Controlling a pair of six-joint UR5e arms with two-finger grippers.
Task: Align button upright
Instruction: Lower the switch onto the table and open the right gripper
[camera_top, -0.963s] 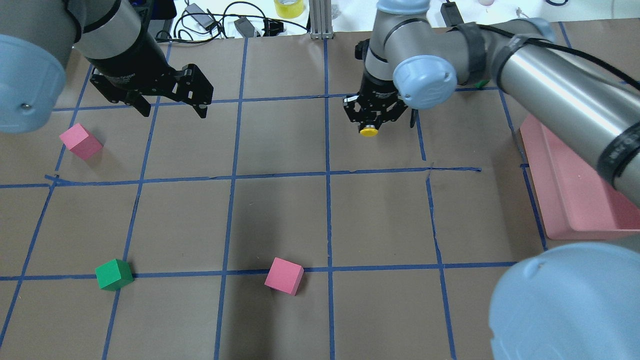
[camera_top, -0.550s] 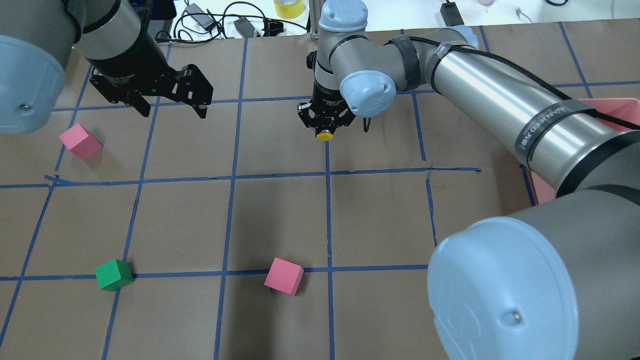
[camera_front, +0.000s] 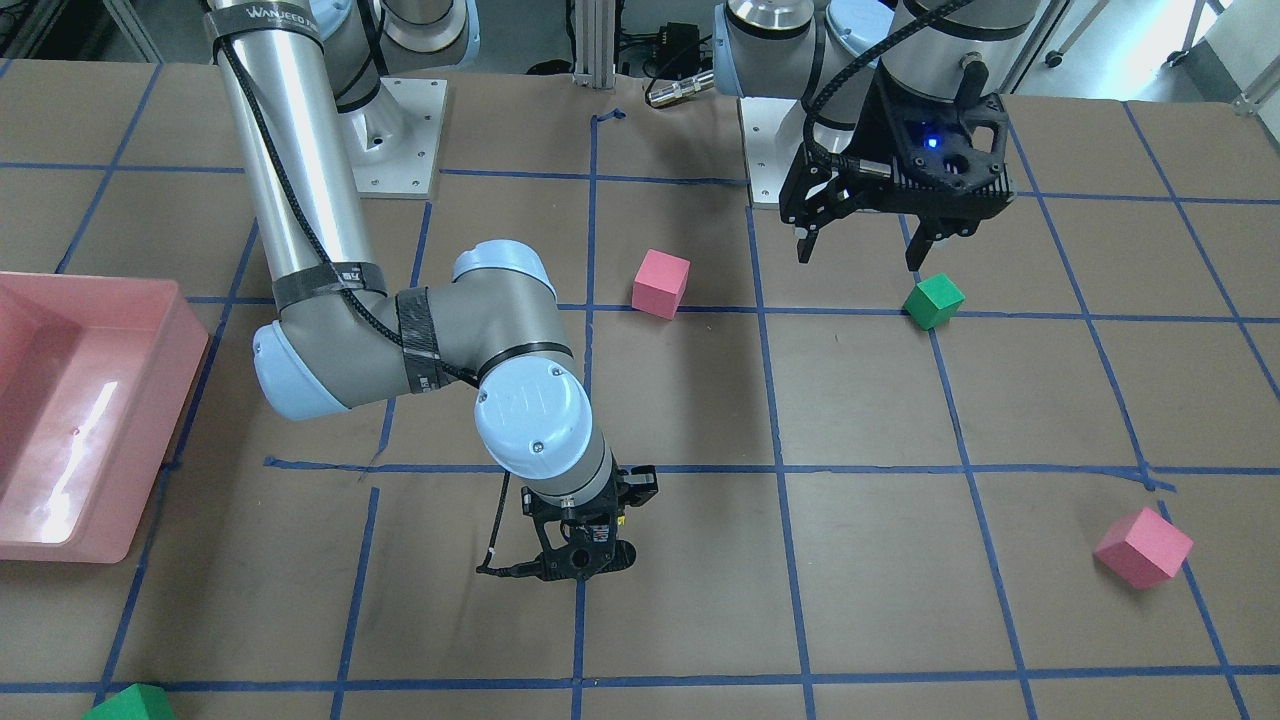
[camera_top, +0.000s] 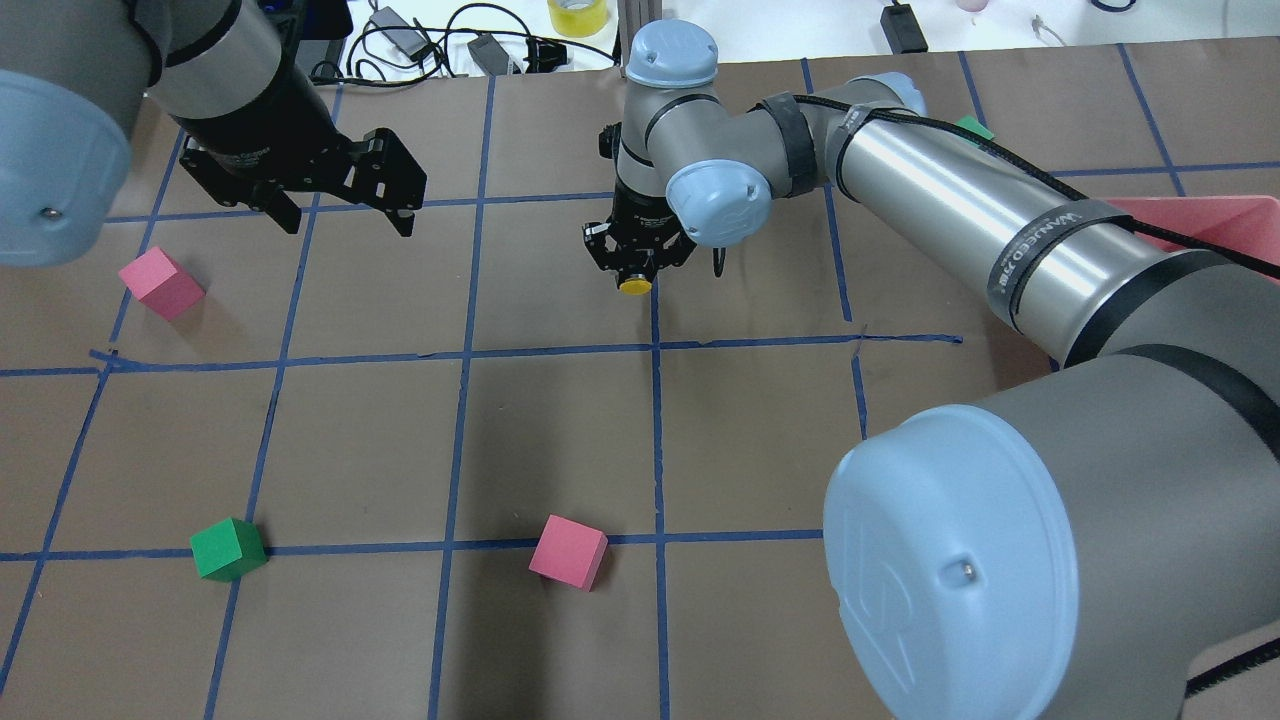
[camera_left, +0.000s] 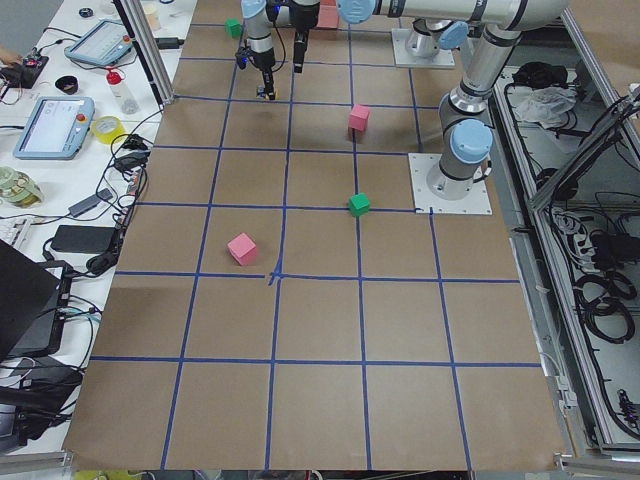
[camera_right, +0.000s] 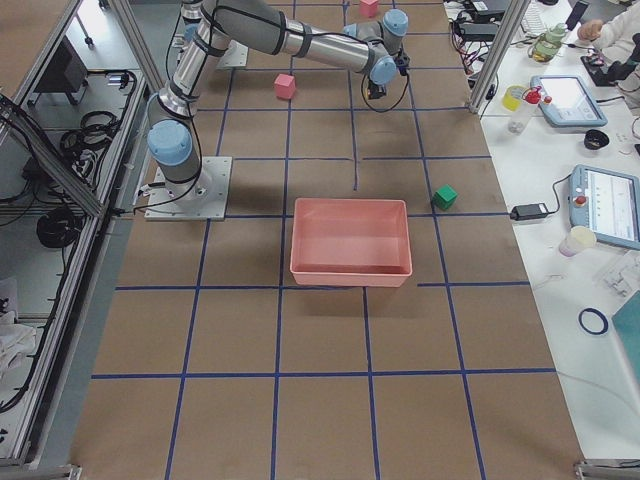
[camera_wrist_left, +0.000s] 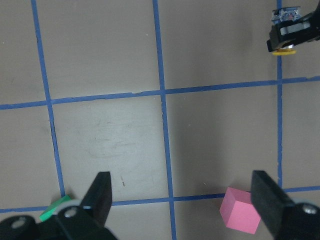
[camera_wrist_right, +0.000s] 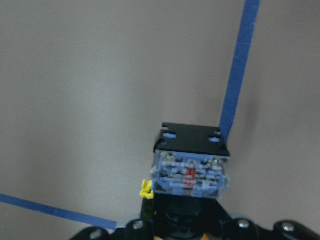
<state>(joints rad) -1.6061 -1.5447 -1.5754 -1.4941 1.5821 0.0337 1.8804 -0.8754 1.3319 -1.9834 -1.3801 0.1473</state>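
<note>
pink cube (camera_top: 162, 283): on the bench (camera_top: 760, 440), far left.
left gripper (camera_top: 348, 225): jaws spread wide, above the bench.
button (camera_top: 632, 286): pinched in the right jaws, beside a blue tape line, mid bench, yellow cap towards the robot.
right gripper (camera_top: 634, 270): jaws clamped on the button's body.
tray (camera_top: 1200, 215): pink, far right.

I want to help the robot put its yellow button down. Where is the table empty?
The biggest bare patch is the middle squares, between the button in the right gripper and the middle pink cube. The paper right under the button is bare. It is busier on the left: the left gripper, the left pink cube and the green cube.
</note>
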